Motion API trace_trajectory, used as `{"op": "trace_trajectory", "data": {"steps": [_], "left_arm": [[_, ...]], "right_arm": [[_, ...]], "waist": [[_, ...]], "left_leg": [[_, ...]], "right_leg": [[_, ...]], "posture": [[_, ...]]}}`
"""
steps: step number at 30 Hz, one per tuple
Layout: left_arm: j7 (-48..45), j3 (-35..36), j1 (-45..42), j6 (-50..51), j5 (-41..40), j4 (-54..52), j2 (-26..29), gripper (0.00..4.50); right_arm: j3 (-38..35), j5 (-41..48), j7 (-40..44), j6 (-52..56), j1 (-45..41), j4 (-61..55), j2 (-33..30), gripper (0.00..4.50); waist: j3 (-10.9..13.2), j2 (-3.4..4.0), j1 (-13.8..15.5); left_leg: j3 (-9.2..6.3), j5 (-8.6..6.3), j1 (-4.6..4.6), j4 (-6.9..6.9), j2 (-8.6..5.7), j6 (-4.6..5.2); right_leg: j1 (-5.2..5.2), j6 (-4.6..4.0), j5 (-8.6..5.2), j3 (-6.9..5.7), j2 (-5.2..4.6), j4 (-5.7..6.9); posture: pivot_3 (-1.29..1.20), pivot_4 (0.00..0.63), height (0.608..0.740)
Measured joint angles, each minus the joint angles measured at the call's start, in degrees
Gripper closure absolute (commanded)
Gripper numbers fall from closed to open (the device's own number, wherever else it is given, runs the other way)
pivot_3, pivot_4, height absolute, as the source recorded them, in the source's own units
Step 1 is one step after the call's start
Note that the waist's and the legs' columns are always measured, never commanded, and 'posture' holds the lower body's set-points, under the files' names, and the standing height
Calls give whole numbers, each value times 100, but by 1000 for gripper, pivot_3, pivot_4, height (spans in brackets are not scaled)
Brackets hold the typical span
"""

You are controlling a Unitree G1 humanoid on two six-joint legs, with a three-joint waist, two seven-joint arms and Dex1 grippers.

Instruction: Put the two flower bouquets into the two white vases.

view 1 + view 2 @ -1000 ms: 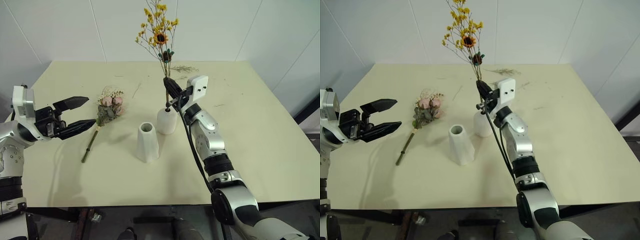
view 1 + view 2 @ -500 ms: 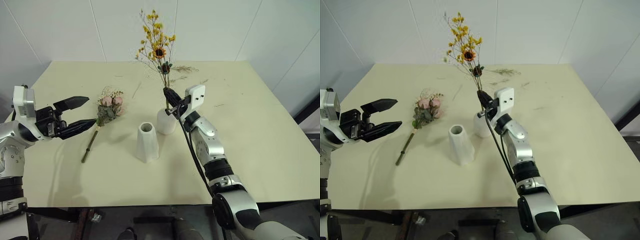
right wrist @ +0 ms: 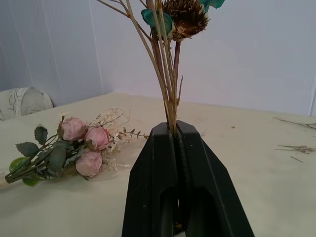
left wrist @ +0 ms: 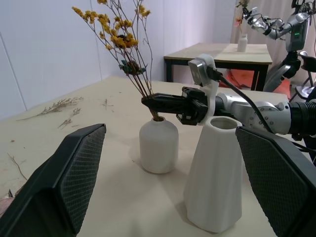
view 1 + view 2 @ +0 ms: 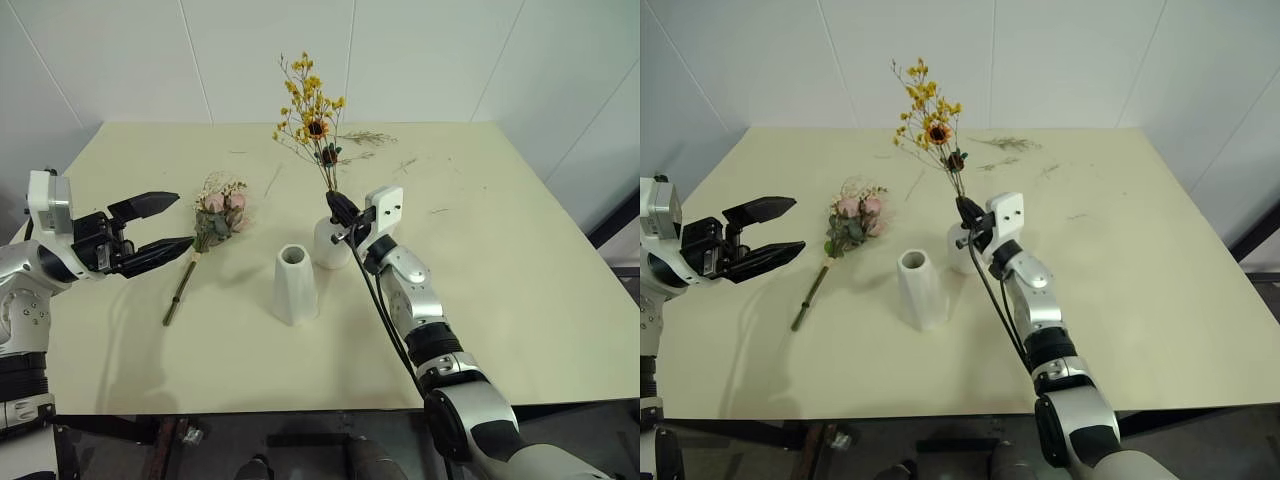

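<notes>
Surface (image 5: pixel 520 260): pale cream top, set against white wall panels. On it: rose bouquet (image 5: pixel 215 225) lying flat left of centre, stem toward the near edge; taller tapered vase (image 5: pixel 294 284) upright at centre; rounded vase (image 5: pixel 331 243) upright just behind it, slightly right; loose dried sprigs (image 5: pixel 368 138) scattered near the far edge.

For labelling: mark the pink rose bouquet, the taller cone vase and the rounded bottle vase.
pink rose bouquet (image 5: pixel 221 213), left eye view, on the rose heads.
taller cone vase (image 5: pixel 294 290), left eye view, on the middle of its wall.
rounded bottle vase (image 4: pixel 158 153), left wrist view, on its belly.
</notes>
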Motion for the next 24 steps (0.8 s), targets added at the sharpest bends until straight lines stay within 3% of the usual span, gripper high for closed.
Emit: {"op": "trace_trajectory", "data": {"steps": [11,14,24], "left_arm": [[28,-75,-2,0,0,-64,-50,0],[33,-104,-11,-3,3,-64,-71,0],[45,-121,-21,-7,6,-64,-114,0]], "right_arm": [[116,-85,72,5,247,-266,-24,4478],[136,-128,73,18,286,-339,-49,3801],[229,-148,86,205,333,-814,-108,448]], "waist": [[0,0,-6],[0,0,-4],[0,0,5]], "left_leg": [[0,0,1,0,0,0],[0,0,1,0,0,0],[0,0,1,0,0,0]], "right_leg": [[0,0,0,0,1,1],[0,0,0,0,0,1],[0,0,0,0,0,1]], "posture": [[0,150,740],[0,150,740],[0,150,740]]}}
